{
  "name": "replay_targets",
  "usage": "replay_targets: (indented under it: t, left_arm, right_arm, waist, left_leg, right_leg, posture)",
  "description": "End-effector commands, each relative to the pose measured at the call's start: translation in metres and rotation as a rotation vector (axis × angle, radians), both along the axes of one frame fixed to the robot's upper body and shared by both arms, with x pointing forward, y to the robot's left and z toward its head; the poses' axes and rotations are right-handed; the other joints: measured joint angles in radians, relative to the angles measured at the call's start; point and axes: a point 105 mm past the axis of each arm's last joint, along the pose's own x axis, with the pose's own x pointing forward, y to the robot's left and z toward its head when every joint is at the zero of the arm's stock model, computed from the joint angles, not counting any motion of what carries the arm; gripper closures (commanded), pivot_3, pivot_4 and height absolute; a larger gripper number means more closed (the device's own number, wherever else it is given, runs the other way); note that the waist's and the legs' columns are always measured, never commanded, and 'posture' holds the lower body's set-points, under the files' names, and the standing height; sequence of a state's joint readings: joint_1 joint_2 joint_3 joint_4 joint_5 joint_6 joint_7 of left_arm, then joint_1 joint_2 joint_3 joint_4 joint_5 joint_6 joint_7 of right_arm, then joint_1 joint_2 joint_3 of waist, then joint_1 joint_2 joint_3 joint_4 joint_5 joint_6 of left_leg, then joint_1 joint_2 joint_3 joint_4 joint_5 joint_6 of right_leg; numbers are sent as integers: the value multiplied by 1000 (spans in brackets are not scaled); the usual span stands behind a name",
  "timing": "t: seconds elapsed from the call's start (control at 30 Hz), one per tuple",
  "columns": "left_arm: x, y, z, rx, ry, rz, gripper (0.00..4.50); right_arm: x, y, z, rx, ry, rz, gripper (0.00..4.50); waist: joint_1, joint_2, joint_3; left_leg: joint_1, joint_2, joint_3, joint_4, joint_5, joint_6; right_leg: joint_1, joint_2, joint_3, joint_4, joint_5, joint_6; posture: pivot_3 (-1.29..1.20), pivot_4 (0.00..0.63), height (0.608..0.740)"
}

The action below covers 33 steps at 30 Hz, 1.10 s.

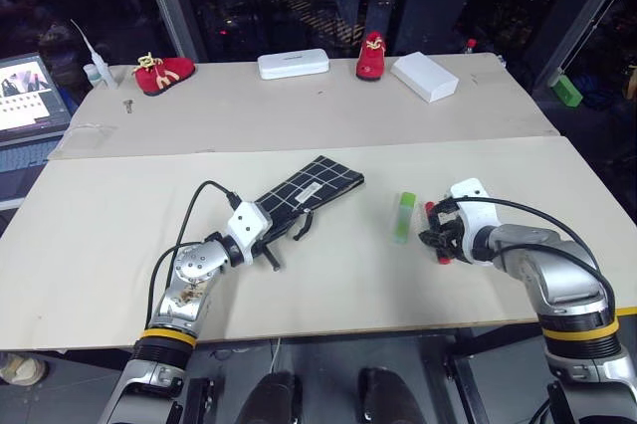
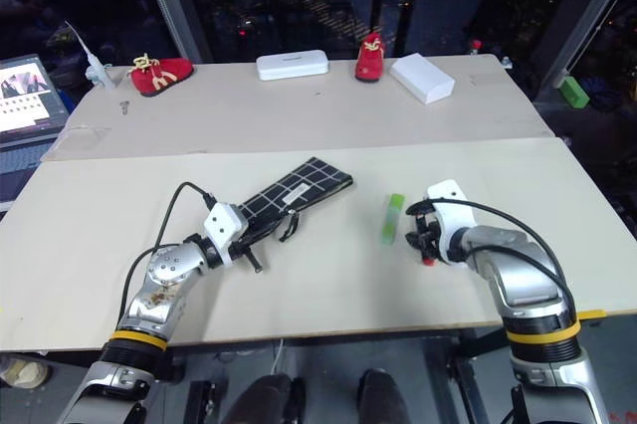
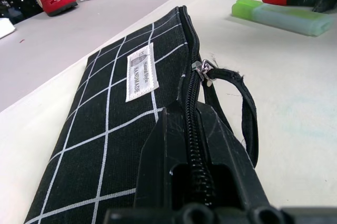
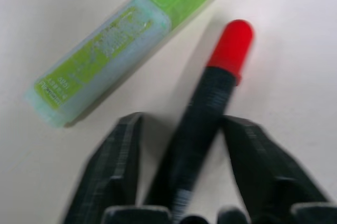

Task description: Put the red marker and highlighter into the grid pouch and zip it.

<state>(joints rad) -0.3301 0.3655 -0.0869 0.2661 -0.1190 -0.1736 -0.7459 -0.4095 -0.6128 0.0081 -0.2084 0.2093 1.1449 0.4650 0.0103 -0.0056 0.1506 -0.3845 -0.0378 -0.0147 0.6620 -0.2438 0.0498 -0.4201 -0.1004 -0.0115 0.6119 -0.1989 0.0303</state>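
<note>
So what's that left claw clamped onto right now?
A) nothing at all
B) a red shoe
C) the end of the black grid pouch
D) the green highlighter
C: the left gripper is shut on the zipper edge at the near end of the grid pouch, while the highlighter lies loose on the table.

Two red shoes [image 1: 164, 74], two white cases [image 1: 294, 64], laptop [image 1: 30, 96], green block [image 1: 568, 90]

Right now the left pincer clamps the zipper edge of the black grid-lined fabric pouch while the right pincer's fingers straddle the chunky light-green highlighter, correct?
Not quite. The right pincer straddles the slim red-capped marker, not the chunky light-green highlighter lying beside it, as the right wrist view shows. The left pincer does clamp the black grid-lined fabric pouch at its zipper edge.
</note>
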Motion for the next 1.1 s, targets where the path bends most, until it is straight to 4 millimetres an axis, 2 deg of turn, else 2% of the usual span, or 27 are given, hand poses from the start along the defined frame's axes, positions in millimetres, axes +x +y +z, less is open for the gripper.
replay_targets:
  t: [0.03, 0.07, 0.2, 0.3, 0.4, 0.47, 0.53, 0.57, 0.6, 0.63, 0.7, 0.73, 0.9, 1.1]
  left_arm:
    - [-1, 0, 11, -18, -49, -1, 4500]
    - [-2, 0, 12, -18, -50, -2, 4500]
    - [-1, -1, 14, -16, -56, -7, 4500]
    - [-1, -1, 17, -19, -60, -16, 4500]
    - [-2, -1, 19, -29, -58, -29, 4500]
    - [-3, -1, 21, -40, -55, -40, 4500]
    - [-5, -3, 24, -64, -48, -59, 4500]
    - [-5, -4, 25, -73, -44, -65, 4500]
    - [-5, -4, 26, -74, -44, -70, 4500]
    - [-5, -4, 27, -74, -43, -73, 4500]
    - [-5, -4, 27, -70, -40, -79, 4500]
    - [-5, -4, 28, -70, -38, -81, 4500]
    - [-6, -8, 30, -75, -37, -99, 4500]
    - [-7, -9, 31, -77, -38, -107, 4500]
  right_arm:
    - [6, -28, 5, -83, -41, -115, 3715]
    - [7, -30, 6, -93, -51, -120, 3952]
    - [13, -35, 12, -110, -75, -139, 4014]
    - [23, -41, 30, -115, -151, -166, 4015]
    - [36, -38, 61, -120, -294, -130, 4015]
    - [43, -25, 87, -124, -422, -53, 4015]
    - [37, 9, 111, -154, -566, 176, 4015]
    - [32, 24, 117, -180, -617, 283, 4015]
    - [18, 47, 114, -247, -647, 474, 4015]
    - [7, 61, 108, -291, -653, 602, 4015]
    - [-8, 76, 92, -405, -641, 799, 4015]
    - [-9, 78, 88, -445, -641, 841, 4015]
    - [2, 84, 80, -606, -704, 929, 4015]
    - [17, 77, 77, -707, -726, 936, 4015]
  waist:
    - [1, 0, 0]
    - [1, 0, 0]
    - [2, 0, 0]
    - [1, 0, 0]
    - [0, 0, 0]
    - [-6, 0, 0]
    - [-9, 0, 0]
    - [-9, 0, 0]
    - [-10, 0, 0]
    - [-12, 0, 0]
    - [-14, -1, 0]
    - [-14, -1, 0]
    - [-13, -2, 0]
    - [-13, -2, 0]
  left_leg:
    - [0, 0, 0, 0, 0, 0]
    - [0, 0, 0, 0, 0, 0]
    - [0, 0, 0, 0, 0, 0]
    - [-1, 0, 0, 0, 0, 0]
    - [-1, 0, 1, 0, 0, 0]
    - [-2, 0, 1, 0, 0, 0]
    - [-1, 1, 2, 0, -1, 1]
    - [-2, 2, 2, 0, -1, 1]
    - [-2, 2, 2, 0, -1, 2]
    - [-2, 2, 2, 0, -1, 2]
    - [-1, 3, 1, 0, -2, 4]
    - [-1, 4, 1, 0, -2, 4]
    - [-1, 2, 3, 2, -2, 3]
    - [0, 3, 5, 3, -2, 3]
  right_leg:
    - [0, 0, 0, 0, 0, 0]
    - [0, 0, 0, 0, 0, 0]
    - [0, 0, 0, 0, 0, 0]
    - [0, 0, 0, 0, 0, 0]
    - [-2, 0, 1, 0, 0, 0]
    - [-3, 1, 1, 0, 0, 0]
    - [-3, 2, 2, 0, 0, 0]
    - [-3, 3, 1, 0, 0, 0]
    - [-3, 3, 1, 0, 0, 0]
    - [-3, 4, 1, 0, 0, 0]
    - [-2, 5, 1, -1, 0, 0]
    - [-2, 5, 1, -1, 0, 0]
    - [-2, 3, 3, -1, 0, 0]
    - [-2, 5, 4, -1, 1, 0]
  posture:
    - [0, 150, 740]
    - [0, 150, 740]
    - [0, 150, 740]
    - [0, 150, 740]
    - [0, 150, 740]
    - [0, 150, 740]
    - [0, 150, 740]
    - [0, 150, 740]
    - [0, 150, 740]
    - [0, 150, 740]
    - [0, 150, 740]
    - [0, 150, 740]
    - [0, 150, 740]
    - [0, 150, 740]
